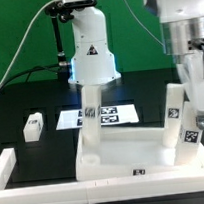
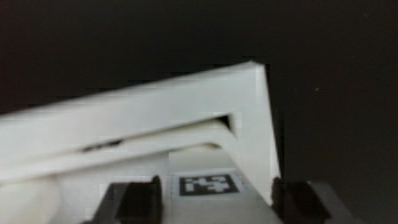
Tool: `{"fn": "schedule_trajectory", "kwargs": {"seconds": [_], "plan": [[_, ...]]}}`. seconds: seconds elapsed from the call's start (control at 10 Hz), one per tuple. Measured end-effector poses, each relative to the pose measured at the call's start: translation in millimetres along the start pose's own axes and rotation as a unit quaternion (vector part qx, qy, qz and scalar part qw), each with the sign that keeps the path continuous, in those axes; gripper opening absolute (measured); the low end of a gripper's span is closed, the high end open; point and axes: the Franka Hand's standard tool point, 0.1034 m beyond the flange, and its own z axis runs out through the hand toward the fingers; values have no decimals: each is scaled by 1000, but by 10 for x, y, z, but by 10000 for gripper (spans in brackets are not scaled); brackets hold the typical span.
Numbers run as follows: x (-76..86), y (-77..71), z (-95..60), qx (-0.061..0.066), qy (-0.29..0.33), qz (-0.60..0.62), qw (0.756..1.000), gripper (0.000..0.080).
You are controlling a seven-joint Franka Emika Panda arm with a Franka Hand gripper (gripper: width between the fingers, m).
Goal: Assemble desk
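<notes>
**Step in hand:** leg fitting. Three legs are at the top and one lies unused, so the task is judged well past halfway.

1. At the exterior view's left, a long white border bar (image 1: 9, 166) lies on the black table (image 1: 30, 101).
2. Near it, a loose leg (image 1: 32, 127) lies on its side, well apart from the assembly. It is a short, square, white plastic block.
3. The marker board (image 1: 116, 114) lies flat behind the assembly.
4. The desk top (image 1: 130, 153), a wide, tray-like moulding of matte, hard white plastic, lies near the middle, apparently underside up.
5. An upright leg (image 1: 91, 113) stands at its left corner.
6. At the right, a far right leg (image 1: 173, 104) and a near right leg (image 1: 192, 132) stand. Each bears a small black-and-white tag.
7. The gripper (image 1: 196, 87) is positioned over the near right leg.

In the wrist view, the gripper (image 2: 210, 205) is set narrow, and a tagged leg, judged to be the near right leg (image 2: 208, 170), is straddled. Whether the fingers (image 2: 125, 200) press on it cannot be told.

**Next move:** full seating of this leg in its corner socket is judged necessary before the loose leg is fetched.
</notes>
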Motion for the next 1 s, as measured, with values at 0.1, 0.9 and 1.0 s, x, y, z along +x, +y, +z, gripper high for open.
{"fn": "schedule_trajectory", "kwargs": {"seconds": [0.1,0.9,1.0], "plan": [[92,-16,-5,-7,0,16,1000,294],[129,53,-29,29,12,-385,922,640],[138,48,-29,28,14,-417,908,648]]}}
